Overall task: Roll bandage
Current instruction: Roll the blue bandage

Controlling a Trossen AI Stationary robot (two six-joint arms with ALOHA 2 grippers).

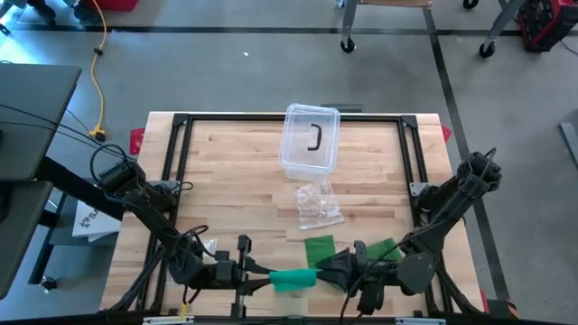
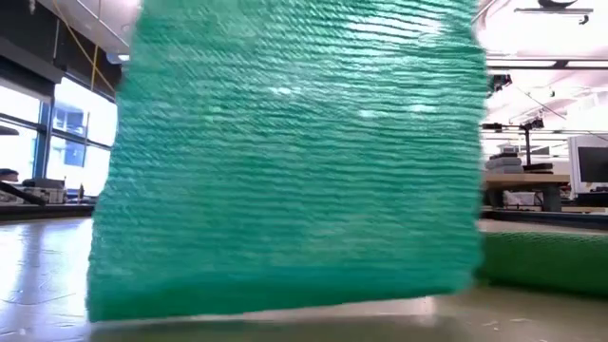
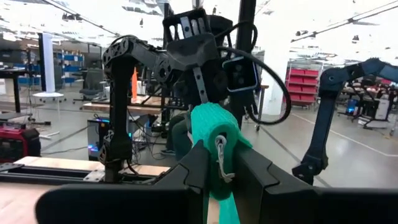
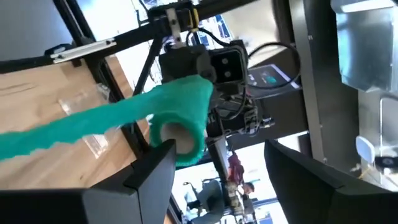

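Jaws of the left gripper [image 1: 257,275] are closed on the green bandage roll [image 1: 293,280], near the tabletop's [image 1: 235,171] 6 o'clock edge in the overhead view. In the left wrist view the two dark fingers [image 3: 193,171] press on either side of the roll [image 3: 214,134], which stands between them with its end facing the camera. The right gripper [image 1: 327,271] meets the roll from the opposite side, at its 3 o'clock end. In the right wrist view the roll [image 4: 183,118] sits against one of that gripper's fingers [image 4: 152,171], while the other finger stands well apart from it, so these jaws are wide. A loose tail of bandage [image 4: 68,127] hangs down from the roll in the air.

Just beyond the right gripper, at about 5 o'clock on the tabletop, lie flat pieces of green bandage [image 1: 318,246]. In the table-level view, green woven fabric [image 2: 285,161] fills most of the picture.

Toward the centre of the tabletop lies a crumpled clear plastic wrapper [image 1: 318,205]. At 12 o'clock, near the far edge, sits a clear plastic container [image 1: 311,140] with a dark curved piece inside.
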